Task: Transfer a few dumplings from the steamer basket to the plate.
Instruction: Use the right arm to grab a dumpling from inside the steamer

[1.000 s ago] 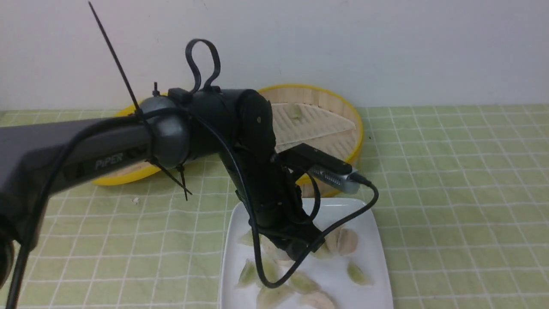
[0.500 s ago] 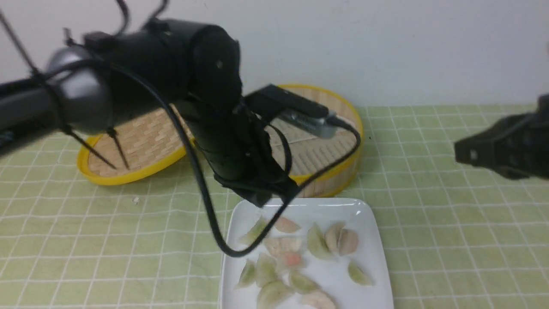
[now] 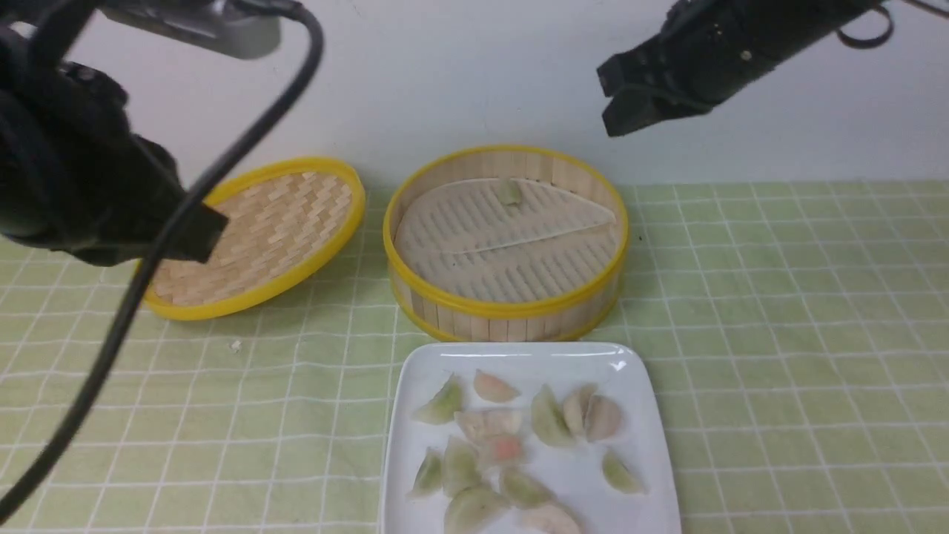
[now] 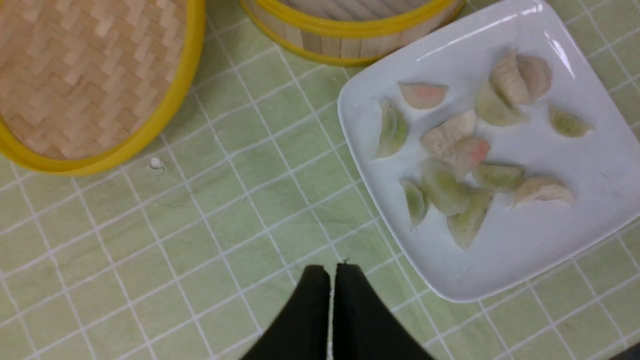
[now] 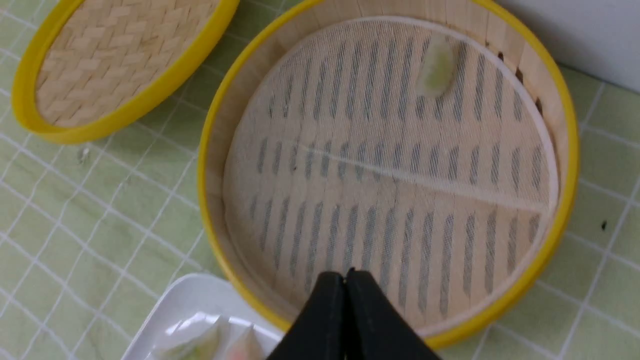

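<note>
Green checked cloth (image 3: pixel 778 297), white wall (image 3: pixel 460 67) here. My right gripper (image 3: pixel 609 104) is closed on nothing, with the steamer basket (image 3: pixel 511 319) at its 7 o'clock. The left gripper (image 4: pixel 332 272) is closed and empty too.

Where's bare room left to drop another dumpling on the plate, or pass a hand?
On the plate: bare along the far rim by the basket and in the near-right corner past the lone green dumpling. Its centre and left are crowded, dumplings touching. The cloth is open right of plate and basket, also between lid and plate.
</note>
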Action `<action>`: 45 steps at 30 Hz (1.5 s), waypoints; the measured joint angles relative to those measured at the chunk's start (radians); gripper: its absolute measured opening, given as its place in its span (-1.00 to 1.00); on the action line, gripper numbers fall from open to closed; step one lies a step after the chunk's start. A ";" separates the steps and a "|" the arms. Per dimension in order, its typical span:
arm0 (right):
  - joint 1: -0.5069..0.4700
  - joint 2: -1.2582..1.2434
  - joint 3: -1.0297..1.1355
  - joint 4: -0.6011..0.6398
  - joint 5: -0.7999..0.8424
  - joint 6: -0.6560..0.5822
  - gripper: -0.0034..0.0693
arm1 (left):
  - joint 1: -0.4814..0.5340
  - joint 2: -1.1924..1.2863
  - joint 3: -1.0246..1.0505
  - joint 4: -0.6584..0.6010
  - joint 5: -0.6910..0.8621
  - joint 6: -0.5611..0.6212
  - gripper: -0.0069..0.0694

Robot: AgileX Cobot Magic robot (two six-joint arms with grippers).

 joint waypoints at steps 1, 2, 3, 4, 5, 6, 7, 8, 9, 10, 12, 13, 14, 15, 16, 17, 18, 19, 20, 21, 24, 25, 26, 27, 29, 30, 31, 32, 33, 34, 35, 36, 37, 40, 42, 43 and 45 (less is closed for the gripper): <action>0.000 0.046 -0.057 0.000 0.019 -0.001 -0.95 | 0.001 -0.031 0.001 0.003 0.001 -0.006 -0.83; 0.000 0.104 -0.129 0.000 0.034 -0.001 -0.95 | 0.002 -0.062 0.003 0.005 0.002 -0.014 -0.83; 0.000 0.139 -0.173 0.000 0.047 -0.001 -0.95 | 0.002 -0.080 0.003 0.007 0.002 -0.017 -0.83; -0.001 0.224 -0.276 -0.003 0.065 -0.001 -0.95 | 0.002 -0.117 0.005 0.010 0.003 -0.035 -0.83; -0.001 0.284 -0.349 -0.007 0.079 -0.001 -0.95 | 0.002 -0.146 0.007 0.012 0.005 -0.051 -0.83; -0.001 0.333 -0.408 -0.012 0.085 -0.002 -0.95 | 0.002 -0.170 0.007 0.015 0.007 -0.069 -0.83; -0.001 0.392 -0.480 -0.019 0.091 -0.002 -0.95 | 0.002 -0.199 0.007 0.021 0.008 -0.081 -0.83; -0.001 0.427 -0.537 -0.024 0.093 -0.003 -0.95 | 0.002 -0.222 0.007 0.024 0.008 -0.091 -0.83; -0.001 0.507 -0.619 -0.035 0.095 -0.004 -0.93 | 0.002 -0.256 0.007 0.034 0.012 -0.115 -0.83; -0.001 0.539 -0.658 -0.040 0.097 -0.004 -0.92 | 0.002 -0.272 0.007 0.040 0.014 -0.123 -0.83; -0.001 0.630 -0.766 -0.045 0.099 -0.006 -0.88 | 0.002 -0.319 0.007 0.059 0.024 -0.151 -0.83; -0.001 0.671 -0.808 -0.045 0.101 -0.007 -0.84 | 0.002 -0.358 0.007 0.076 0.025 -0.171 -0.83; -0.001 0.687 -0.823 -0.044 0.101 -0.007 -0.82 | 0.002 -0.367 0.007 0.080 0.025 -0.178 -0.83; -0.001 0.712 -0.845 -0.042 0.103 -0.012 -0.76 | 0.002 -0.396 0.007 0.101 0.026 -0.198 -0.83; -0.001 0.720 -0.850 -0.041 0.103 -0.017 -0.74 | 0.002 -0.403 0.007 0.107 0.026 -0.206 -0.83; -0.001 0.729 -0.852 -0.040 0.103 -0.021 -0.72 | 0.002 -0.410 0.007 0.114 0.026 -0.211 -0.83; -0.001 0.743 -0.856 -0.039 0.097 -0.044 -0.64 | 0.002 -0.425 0.007 0.127 0.027 -0.227 -0.83; -0.001 0.752 -0.859 -0.035 0.083 -0.070 -0.57 | 0.002 -0.433 0.007 0.133 0.028 -0.235 -0.83; -0.001 0.757 -0.859 -0.034 0.072 -0.090 -0.53 | 0.002 -0.436 0.007 0.135 0.028 -0.240 -0.83; -0.001 0.764 -0.860 -0.030 0.055 -0.120 -0.46 | 0.002 -0.441 0.007 0.139 0.028 -0.244 -0.83; -0.001 0.775 -0.860 -0.010 0.017 -0.186 -0.30 | 0.002 -0.441 0.007 0.143 0.029 -0.250 -0.83; -0.001 0.780 -0.861 -0.005 0.009 -0.199 -0.26 | 0.002 -0.441 0.007 0.143 0.029 -0.251 -0.83; -0.001 0.788 -0.862 -0.001 -0.007 -0.220 -0.20 | 0.002 -0.441 0.007 0.143 0.029 -0.251 -0.83; -0.001 0.795 -0.862 0.000 -0.016 -0.236 -0.15 | 0.002 -0.441 0.007 0.144 0.029 -0.251 -0.83; -0.001 0.809 -0.862 0.001 -0.026 -0.266 -0.10 | 0.002 -0.441 0.007 0.146 0.029 -0.251 -0.83; -0.001 0.821 -0.862 0.002 -0.033 -0.288 -0.06 | 0.002 -0.441 0.007 0.148 0.029 -0.251 -0.83; -0.001 0.829 -0.862 0.004 -0.039 -0.302 -0.05 | 0.002 -0.441 0.007 0.148 0.029 -0.251 -0.83; -0.001 0.835 -0.862 0.005 -0.044 -0.313 -0.04 | 0.002 -0.441 0.007 0.151 0.029 -0.251 -0.83; -0.001 0.844 -0.862 0.011 -0.049 -0.328 -0.02 | 0.002 -0.441 0.007 0.156 0.029 -0.251 -0.83; -0.001 0.845 -0.862 0.013 -0.051 -0.330 -0.02 | 0.002 -0.441 0.007 0.156 0.029 -0.251 -0.83; -0.001 0.853 -0.862 0.020 -0.065 -0.343 -0.01 | 0.002 -0.441 0.007 0.163 0.029 -0.251 -0.83; 0.000 0.855 -0.862 0.022 -0.069 -0.352 -0.01 | 0.002 -0.441 0.007 0.165 0.029 -0.251 -0.83; 0.001 0.855 -0.862 0.023 -0.073 -0.357 -0.01 | 0.002 -0.441 0.007 0.167 0.029 -0.251 -0.83; 0.009 0.855 -0.862 0.026 -0.093 -0.391 -0.01 | 0.002 -0.441 0.007 0.172 0.029 -0.251 -0.83; 0.022 0.857 -0.862 0.032 -0.111 -0.423 -0.01 | 0.002 -0.441 0.007 0.173 0.029 -0.252 -0.83; 0.027 0.861 -0.862 0.035 -0.118 -0.431 -0.01 | 0.002 -0.441 0.007 0.173 0.029 -0.253 -0.83; 0.035 0.869 -0.862 0.034 -0.131 -0.444 -0.01 | 0.002 -0.441 0.007 0.175 0.029 -0.254 -0.83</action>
